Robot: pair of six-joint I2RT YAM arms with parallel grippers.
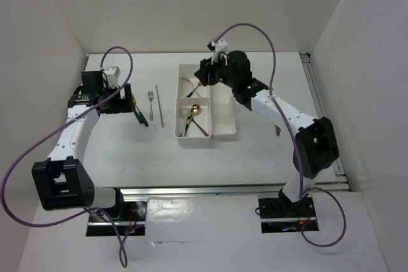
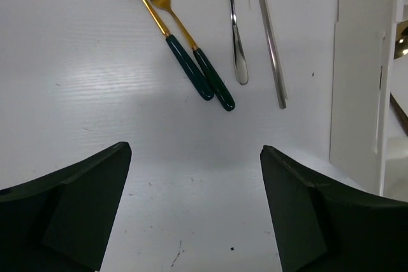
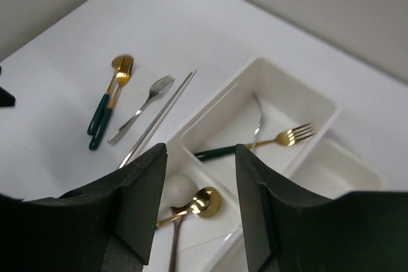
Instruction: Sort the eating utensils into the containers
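A gold spoon point(image 2: 143, 1) and a gold fork point(image 2: 169, 7), both with dark green handles, lie side by side on the table beside a silver fork point(image 2: 234, 23) and a silver chopstick point(image 2: 269, 36). My left gripper point(image 2: 194, 150) is open and empty, hovering just near of them point(image 1: 127, 103). The wide two-compartment tray point(image 1: 180, 103) holds a gold fork point(image 3: 280, 138) and a silver utensil point(image 3: 258, 122) in the far compartment. The near one holds a gold spoon point(image 3: 197, 203), a white spoon point(image 3: 177, 188) and a brown spoon point(image 3: 173, 246). My right gripper point(image 3: 201, 151) is open and empty above this tray.
The long narrow tray point(image 1: 224, 113) sits against the wide tray's right side and looks empty in the right wrist view point(image 3: 338, 170). White walls close in the table on the left, back and right. A metal rail point(image 1: 322, 103) runs along the right edge.
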